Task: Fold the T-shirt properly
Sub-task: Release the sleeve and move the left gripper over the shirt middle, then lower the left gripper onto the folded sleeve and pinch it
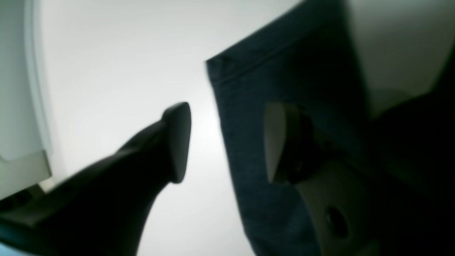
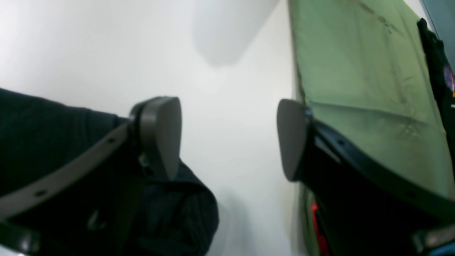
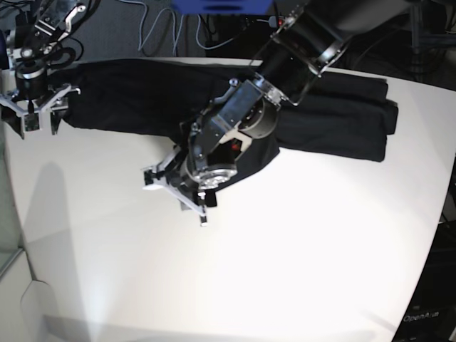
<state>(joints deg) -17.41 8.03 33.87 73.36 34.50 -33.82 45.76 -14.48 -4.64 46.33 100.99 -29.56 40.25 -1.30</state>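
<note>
Left wrist view, gripper: the left gripper (image 1: 227, 142) stood with its jaws half open and nothing pinched between them; one dark finger (image 1: 176, 142) rose from the lower left over bare white table (image 1: 106, 71).
Left wrist view, garment: a hemmed corner of the T-shirt (image 1: 245, 117) hung down the centre and right of the frame, its stitched edge running toward the upper right. The other finger lay over the cloth; whether it touched could not be told.
Right wrist view, gripper: the right gripper (image 2: 229, 138) was spread fully, both grey pads showing, empty table between them.
Right wrist view, garment: a rounded dark fold of the shirt sat at lower left, just beside and beneath the left-hand pad (image 2: 160, 135).
Right wrist view, surroundings: a green cloth panel (image 2: 355, 71) filled the upper right.
Base view, layout: the shirt lay as a long band across the upper part of the table, from the upper left to a bunched end at the upper right, with a flap drooping at centre.
Base view, arms: the right gripper hovered at the band's left end; the left gripper was low at frame centre, by the flap's lower edge.
Step judged: positioning to grasp before a fold; no hold taken on either side.
Next move judged: each gripper needs an edge between its pads before closing, then a joint lift.
</note>
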